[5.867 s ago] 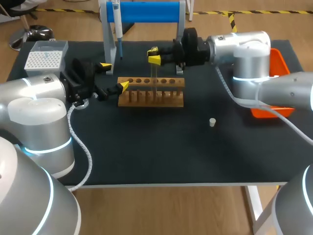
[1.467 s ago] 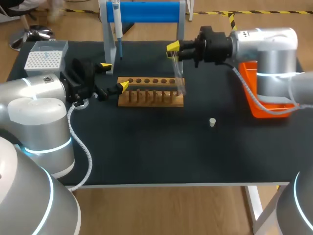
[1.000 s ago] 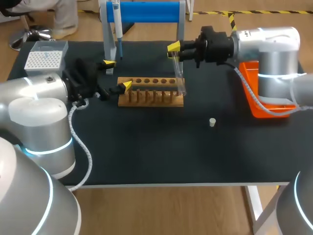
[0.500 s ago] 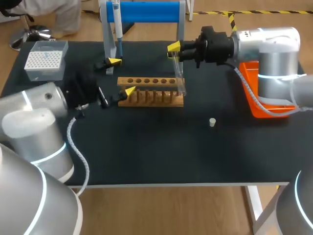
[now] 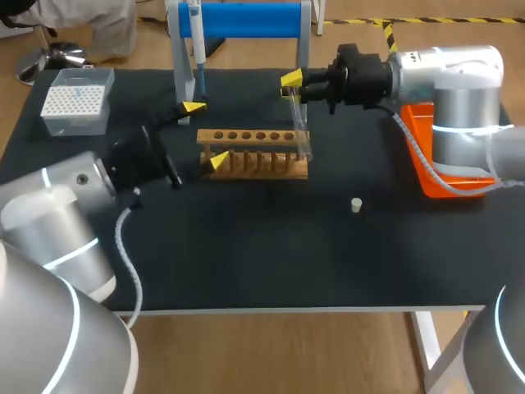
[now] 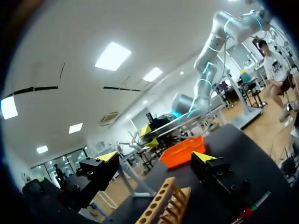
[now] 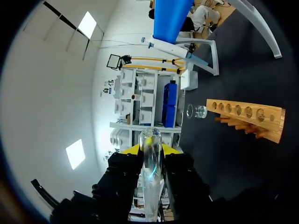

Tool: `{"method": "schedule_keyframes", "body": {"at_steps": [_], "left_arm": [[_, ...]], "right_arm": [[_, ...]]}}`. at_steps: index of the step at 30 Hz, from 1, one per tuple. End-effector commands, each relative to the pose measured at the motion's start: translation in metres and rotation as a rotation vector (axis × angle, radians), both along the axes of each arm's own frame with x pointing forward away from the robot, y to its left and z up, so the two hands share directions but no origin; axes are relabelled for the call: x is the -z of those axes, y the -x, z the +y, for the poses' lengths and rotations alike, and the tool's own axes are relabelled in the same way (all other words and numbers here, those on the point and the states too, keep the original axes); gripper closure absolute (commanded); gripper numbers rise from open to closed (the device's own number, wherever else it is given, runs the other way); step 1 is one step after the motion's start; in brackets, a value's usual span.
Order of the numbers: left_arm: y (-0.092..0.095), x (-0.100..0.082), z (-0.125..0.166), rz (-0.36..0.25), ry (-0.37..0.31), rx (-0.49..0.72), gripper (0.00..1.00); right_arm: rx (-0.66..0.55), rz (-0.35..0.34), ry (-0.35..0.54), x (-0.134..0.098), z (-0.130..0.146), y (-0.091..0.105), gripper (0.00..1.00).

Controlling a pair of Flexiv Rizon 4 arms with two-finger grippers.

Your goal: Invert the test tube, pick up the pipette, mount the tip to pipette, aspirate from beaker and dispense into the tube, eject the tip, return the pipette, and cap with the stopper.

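My right gripper (image 5: 293, 82) is shut on a clear glass test tube (image 5: 299, 131), which hangs tilted over the right end of the wooden rack (image 5: 254, 153). In the right wrist view the test tube (image 7: 151, 172) stands between the fingers, with the rack (image 7: 247, 116) and a small glass beaker (image 7: 197, 111) ahead. My left gripper (image 5: 205, 134) is open at the rack's left end, empty. Its wrist view shows the left gripper (image 6: 155, 158) wide apart above the rack (image 6: 161, 210). The pipette (image 5: 197, 49) hangs on the blue stand (image 5: 246, 18). A white stopper (image 5: 356, 204) lies right of centre.
A tip box (image 5: 75, 100) sits at the back left corner. An orange bin (image 5: 435, 164) stands at the right edge under my right arm. The dark table (image 5: 262, 246) stretches toward the front edge.
My left arm has swung forward and to the right, bringing its open gripper closer to the rack's left end. The right arm and the tube have moved to the right and up a little.
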State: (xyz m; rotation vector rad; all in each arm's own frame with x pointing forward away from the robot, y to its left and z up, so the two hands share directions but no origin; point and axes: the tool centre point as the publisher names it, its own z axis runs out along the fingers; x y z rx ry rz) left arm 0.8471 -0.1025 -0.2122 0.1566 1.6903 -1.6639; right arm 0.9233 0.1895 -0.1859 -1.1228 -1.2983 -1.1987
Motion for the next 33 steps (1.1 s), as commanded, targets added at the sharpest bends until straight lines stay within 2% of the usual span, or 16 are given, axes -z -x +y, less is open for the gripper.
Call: {"method": "schedule_keyframes", "body": {"at_steps": [1,5,7,8,25,30,33], "left_arm": [[-0.001,0.005,-0.010,-0.123,-0.053,0.030,0.00],[0.002,0.000,-0.017,-0.241,-0.090,0.038,0.00],[0.006,-0.003,-0.022,-0.313,-0.086,0.041,0.00],[0.006,-0.004,-0.023,-0.314,-0.109,0.006,0.00],[0.006,-0.004,-0.023,-0.314,-0.109,0.006,0.00],[0.011,-0.016,-0.040,-0.489,-0.253,0.022,0.00],[0.013,-0.022,-0.053,-0.586,-0.303,0.034,0.00]], "right_arm": [[0.000,0.000,0.004,-0.001,0.000,0.000,1.00],[0.000,0.000,0.004,-0.001,0.000,0.000,1.00],[0.000,0.000,0.004,-0.001,0.000,0.000,1.00],[0.000,0.000,0.004,-0.001,0.000,0.000,1.00],[0.000,0.000,0.004,-0.001,0.000,0.000,1.00],[0.000,0.000,0.004,-0.001,0.000,0.000,1.00],[0.000,0.000,0.004,-0.001,0.000,0.000,1.00]]}}
